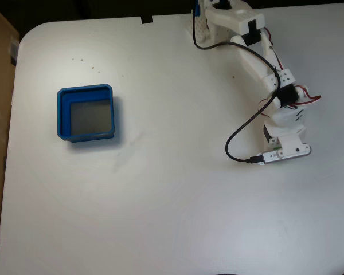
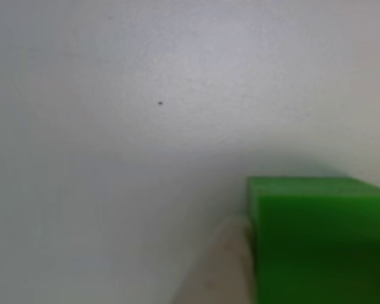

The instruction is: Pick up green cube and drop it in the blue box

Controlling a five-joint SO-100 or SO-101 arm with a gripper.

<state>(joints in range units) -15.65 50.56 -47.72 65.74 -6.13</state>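
Note:
In the fixed view the blue box [image 1: 61,112], a shallow blue tray with a grey floor, sits on the left of the white table. The white arm reaches down at the right, with its gripper [image 1: 281,148] low over the table. Only a sliver of the green cube [image 1: 277,150] peeks out beneath it. The other view, a blurred close-up, has the green cube [image 2: 320,244] large at the bottom right. One pale finger [image 2: 223,266] touches its left face. The second finger is out of view, so I cannot tell whether the grip is shut.
The arm's base [image 1: 209,26] stands at the table's far edge, and a black cable [image 1: 235,140] loops left of the gripper. Bare white tabletop [image 1: 178,172] stretches between the gripper and the box. A brown surface borders the table on the left.

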